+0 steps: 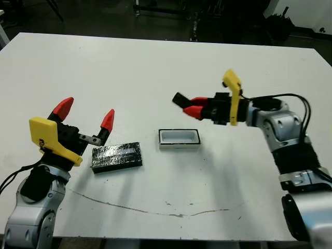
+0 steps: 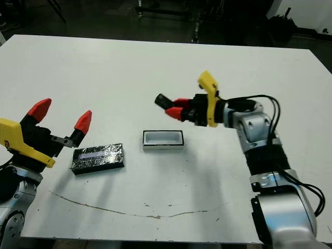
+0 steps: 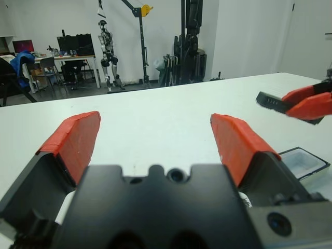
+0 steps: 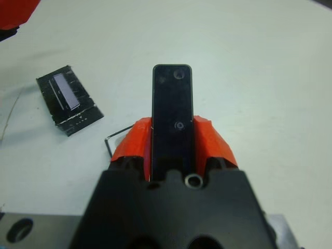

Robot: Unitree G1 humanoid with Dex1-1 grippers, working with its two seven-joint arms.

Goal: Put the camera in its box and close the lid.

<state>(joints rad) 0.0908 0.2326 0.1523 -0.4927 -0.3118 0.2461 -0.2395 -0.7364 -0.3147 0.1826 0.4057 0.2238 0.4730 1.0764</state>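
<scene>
White worktop (image 1: 155, 67) fills the scene, with a thin brownish scratch line (image 1: 155, 211) running across its near side and dark floor and stands beyond the far edge. Over on the right, the right gripper (image 1: 189, 106) is up in the air, pointing left, its red fingers (image 4: 213, 142) clamped tight on the camera (image 4: 173, 111). The black bar sticks out past the fingertips, two small lens dots showing on its face in the wrist view, and it hangs above the worktop just past the far side of the box (image 1: 179, 138).

That box sits near the middle of the worktop, white inside, black rim, open and with nothing in it. Just to its left lies the lid (image 1: 117, 155), flat on the surface, glossy and wrinkled on top, turned slightly askew, a small gap between the two.

On the left, the left gripper (image 1: 86, 115) is raised off the worktop with its fingers (image 3: 236, 142) spread wide, nothing between them. Its right fingertip hovers well above the left end of the lid, not touching. From the left wrist, a lab background shows: desks, chairs, a humanoid robot on a stand.
</scene>
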